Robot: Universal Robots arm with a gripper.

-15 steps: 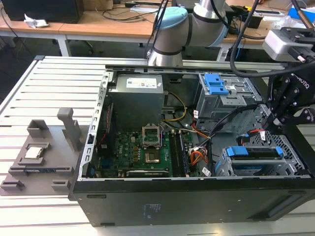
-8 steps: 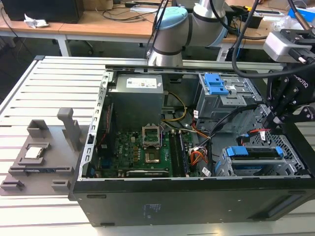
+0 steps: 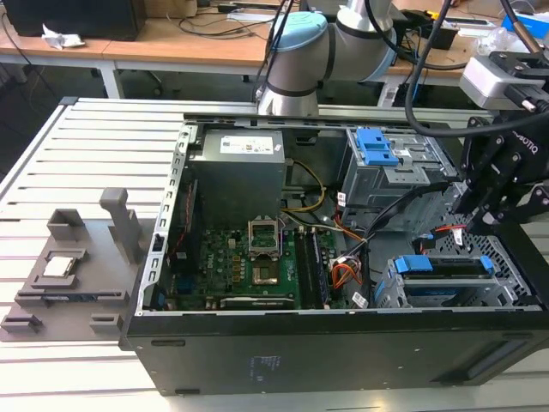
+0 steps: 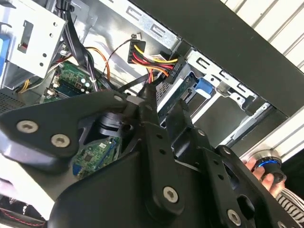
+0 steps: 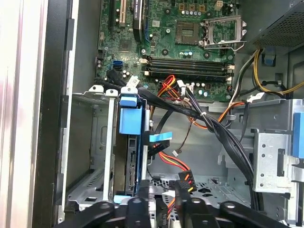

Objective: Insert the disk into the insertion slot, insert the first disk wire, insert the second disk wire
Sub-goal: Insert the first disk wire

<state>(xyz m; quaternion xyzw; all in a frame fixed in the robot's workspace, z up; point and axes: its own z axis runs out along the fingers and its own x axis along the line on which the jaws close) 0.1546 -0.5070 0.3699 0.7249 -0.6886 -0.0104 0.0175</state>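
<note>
Blue-framed silver hard drive [image 3: 450,283] already seated in low grey perforated metal cage [image 3: 388,290]. First-wire step in hand: black claw [image 4: 164,97] narrow, apparently pinching dark plug of thin red-yellow-black wire bundle [image 4: 149,61], just beside drive's end. Probably needs plug squared to drive before pushing

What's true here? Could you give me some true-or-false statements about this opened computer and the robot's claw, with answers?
1. The disk sits in the insertion slot. True.
2. The computer case is closed. False: it is open, with its green board showing.
3. The claw hangs over a keyboard. False: it hangs near the disk, at the exterior view's right.
4. The first disk wire, red, yellow and black, runs close to the claw. True.
</note>
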